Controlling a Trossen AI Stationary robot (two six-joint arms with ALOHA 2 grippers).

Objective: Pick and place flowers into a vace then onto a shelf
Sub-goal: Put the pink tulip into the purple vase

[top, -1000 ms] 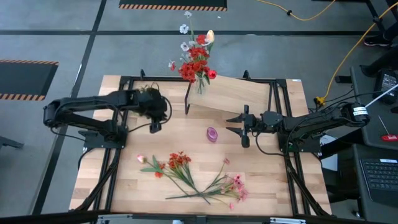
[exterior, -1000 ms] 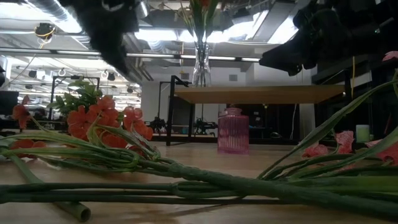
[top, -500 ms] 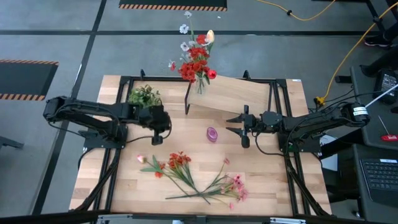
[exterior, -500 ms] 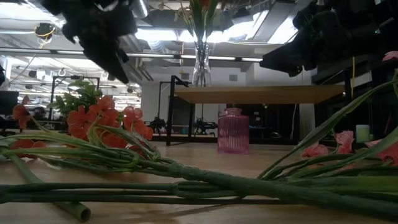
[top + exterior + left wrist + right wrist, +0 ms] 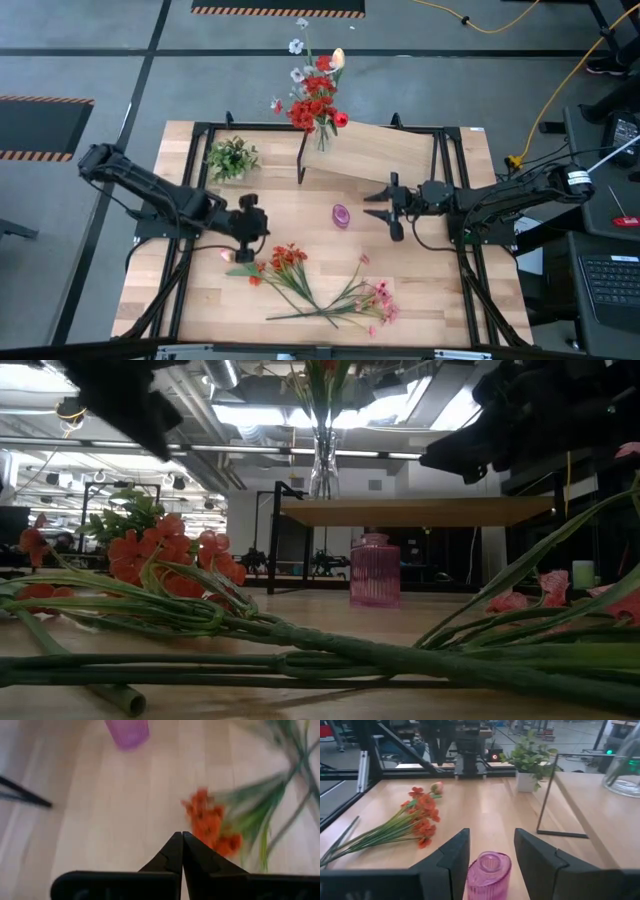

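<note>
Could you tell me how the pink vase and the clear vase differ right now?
The pink vase stands on the table; the clear vase stands on the shelf. The pink vase is empty, while the clear vase holds flowers. The pink vase is translucent and squat; the clear vase is see-through. Both stand upright.

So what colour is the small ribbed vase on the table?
Pink-purple, translucent; the small ribbed vase shows best in the low view.

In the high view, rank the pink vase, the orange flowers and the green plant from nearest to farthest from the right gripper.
From the right gripper:
1. Pink vase, just beside its fingertips, toward the table's middle.
2. Orange flowers, farther toward the left arm and the front edge.
3. Green plant, at the far left corner, beside the shelf.
</note>
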